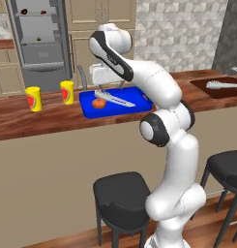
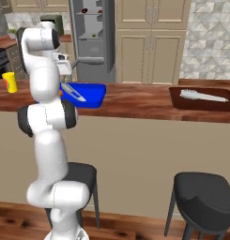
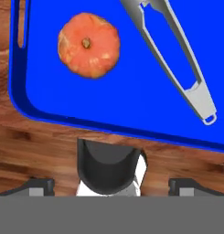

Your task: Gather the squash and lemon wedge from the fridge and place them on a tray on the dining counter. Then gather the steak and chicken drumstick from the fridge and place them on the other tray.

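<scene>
With the squash already lying on the blue tray, just ahead of the end effector and free of it, the step in hand is judged to be the release and pull-away; the end effector's tips are seen spread wide w/ nothing between them, so it is open and empty. In the hand view the near rim of the tray is crossed just beyond the tips, w/ bare tabletop directly under them; grey tongs lie on the tray beyond and to one side of the squash, well apart from it.

To do this step well, a straight lift up and back should be made before any swing, so that neither the rim nor the tongs are clipped and the squash is not nudged; it sits upright, stem up, and looks unlikely to roll if left untouched. In the left base view two yellow cups stand on the tabletop beside the tray and should be cleared on the turn.

Next is judged to be the lemon wedge; the fridge stands open far behind the tabletop, small items on its shelves too small to name. The dark brown tray waits far along the tabletop for the meat; another grey utensil lies on it.
</scene>
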You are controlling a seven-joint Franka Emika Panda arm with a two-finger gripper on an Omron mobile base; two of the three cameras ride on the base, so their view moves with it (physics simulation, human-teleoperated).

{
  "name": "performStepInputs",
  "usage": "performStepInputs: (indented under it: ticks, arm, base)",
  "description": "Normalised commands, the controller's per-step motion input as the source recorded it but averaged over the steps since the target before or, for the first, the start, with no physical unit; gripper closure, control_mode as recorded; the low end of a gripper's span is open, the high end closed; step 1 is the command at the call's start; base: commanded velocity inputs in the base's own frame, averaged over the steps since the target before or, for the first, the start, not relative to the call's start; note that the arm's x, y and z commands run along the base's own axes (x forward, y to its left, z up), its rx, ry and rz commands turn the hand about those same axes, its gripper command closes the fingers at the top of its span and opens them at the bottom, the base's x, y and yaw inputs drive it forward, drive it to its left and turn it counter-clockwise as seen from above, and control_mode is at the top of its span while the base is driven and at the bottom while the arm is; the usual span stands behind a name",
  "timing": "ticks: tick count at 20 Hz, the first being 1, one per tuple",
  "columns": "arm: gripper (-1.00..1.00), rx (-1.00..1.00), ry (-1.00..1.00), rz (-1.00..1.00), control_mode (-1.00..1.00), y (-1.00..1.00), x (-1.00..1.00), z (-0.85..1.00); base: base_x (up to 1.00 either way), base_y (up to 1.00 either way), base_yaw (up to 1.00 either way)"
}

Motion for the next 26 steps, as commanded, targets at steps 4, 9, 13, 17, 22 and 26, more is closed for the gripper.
performStepInputs:
  ticks: [4, 9, 13, 17, 22, 26]
  arm:
    - [-1.0, 0.1, -0.2, -0.02, -1.0, -0.45, -1.0, 0.0]
    - [-1.0, 0.16, -0.26, -0.01, -1.0, -0.45, -1.0, 0.0]
    - [-1.0, 0.16, -0.33, -0.02, -1.0, -0.39, -1.0, -0.01]
    - [-1.0, 0.09, -0.38, -0.01, -1.0, -0.26, -1.0, -0.02]
    - [-1.0, 0.02, -0.3, 0.0, -1.0, -0.19, -0.9, 0.34]
    - [-1.0, 0.0, -0.28, 0.0, -1.0, -0.18, -0.98, 0.22]
  base:
    - [0.0, 0.0, 0.0]
    - [0.0, 0.0, 0.0]
    - [0.0, 0.0, 0.0]
    - [0.0, 0.0, 0.0]
    - [0.0, 0.0, 0.0]
    - [0.0, 0.0, 0.0]
